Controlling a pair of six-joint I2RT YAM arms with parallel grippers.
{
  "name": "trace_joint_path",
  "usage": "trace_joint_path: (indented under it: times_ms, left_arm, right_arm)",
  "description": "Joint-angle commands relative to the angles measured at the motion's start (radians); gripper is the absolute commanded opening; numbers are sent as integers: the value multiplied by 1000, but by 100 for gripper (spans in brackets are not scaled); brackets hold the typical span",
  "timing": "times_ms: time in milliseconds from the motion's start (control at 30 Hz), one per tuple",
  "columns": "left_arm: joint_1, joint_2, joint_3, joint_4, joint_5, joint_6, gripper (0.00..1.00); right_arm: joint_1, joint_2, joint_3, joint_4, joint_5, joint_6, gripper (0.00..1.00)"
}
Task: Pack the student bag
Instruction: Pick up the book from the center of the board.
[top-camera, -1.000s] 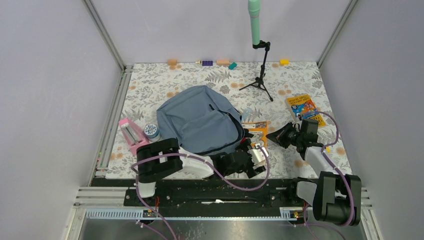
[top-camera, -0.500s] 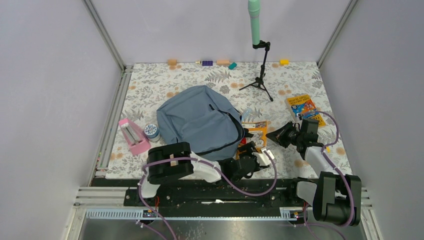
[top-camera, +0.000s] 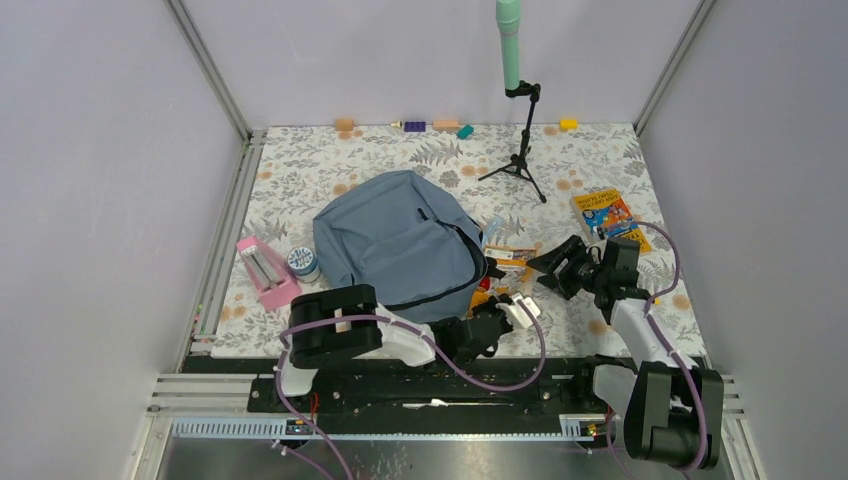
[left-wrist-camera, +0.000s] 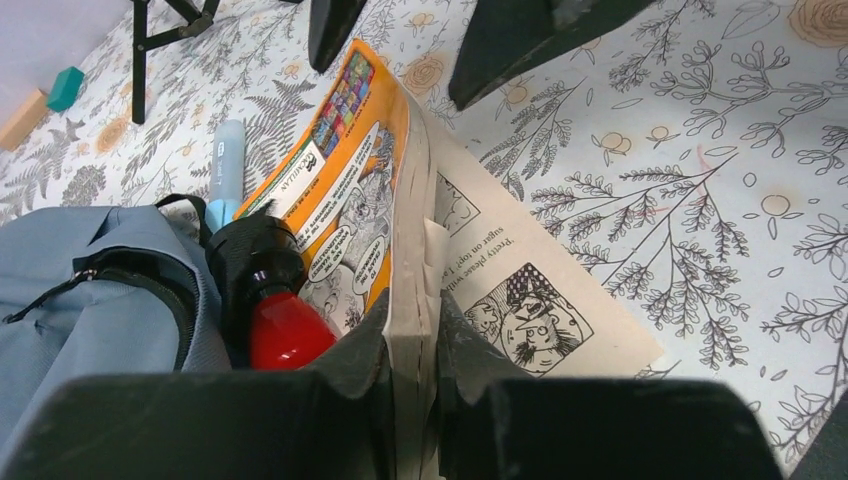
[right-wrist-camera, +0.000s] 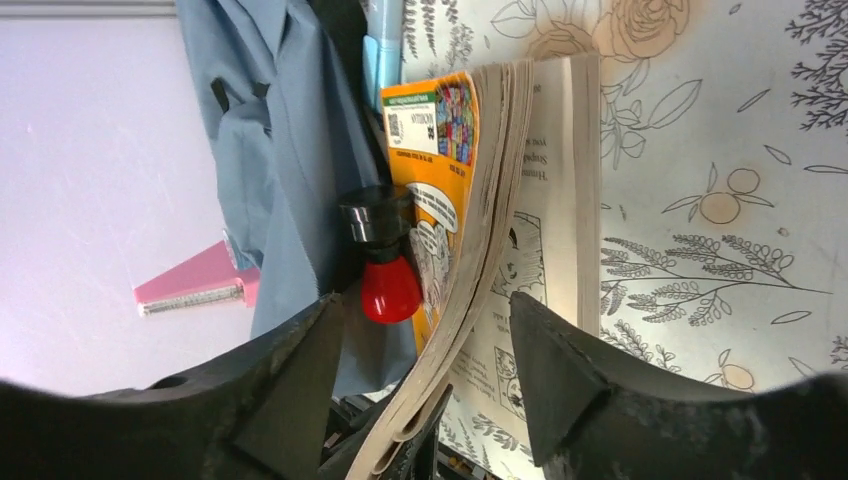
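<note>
Left pincer clamped tight on the orange comic book's page edge, just beside the student bag, which lies flat on the table. I reckon this grip tilts the book towards the bag mouth. Right pincer spread astride the book, holding nothing.

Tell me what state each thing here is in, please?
backpack, lying flat.
comic book, partly open, pages pinched by left tool.
left tool, shut on comic book.
right tool, open.
red bottle, capped, lying down.
second book, closed, flat.
stand, upright.
</note>
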Motion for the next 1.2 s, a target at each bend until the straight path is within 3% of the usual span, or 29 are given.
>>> trace_joint_path:
  times_ms: [0,167,633,700,867,900,967,1033,1167]
  left_arm:
    - [11,-105,-45,55,-27,-97,0]
    - [11,-136,-57,38,-13,-163,0]
    - [10,-146,-54,80,104,-145,0]
    - [10,-149,-48,78,114,-141,0]
    - [10,-177,-59,64,145,-158,0]
    - [10,-189,-64,59,155,-164,9]
    - [10,-217,-82,49,172,-178,39]
    - [10,-253,-101,30,178,-198,65]
    - [10,-346,-166,20,178,-245,81]
  right_arm:
    - [6,-68,-8,-40,-18,-7,73]
    - [6,-82,-23,-70,-10,-13,81]
    - [81,31,-61,153,-20,117,78]
    - [96,48,-67,178,-20,134,71]
    - [98,25,-82,183,15,167,23]
    - [99,8,-81,172,34,171,16]
    - [99,-40,-79,138,92,179,3]
    - [99,-111,-78,96,158,186,0]
    - [99,-234,-42,-78,298,139,0]
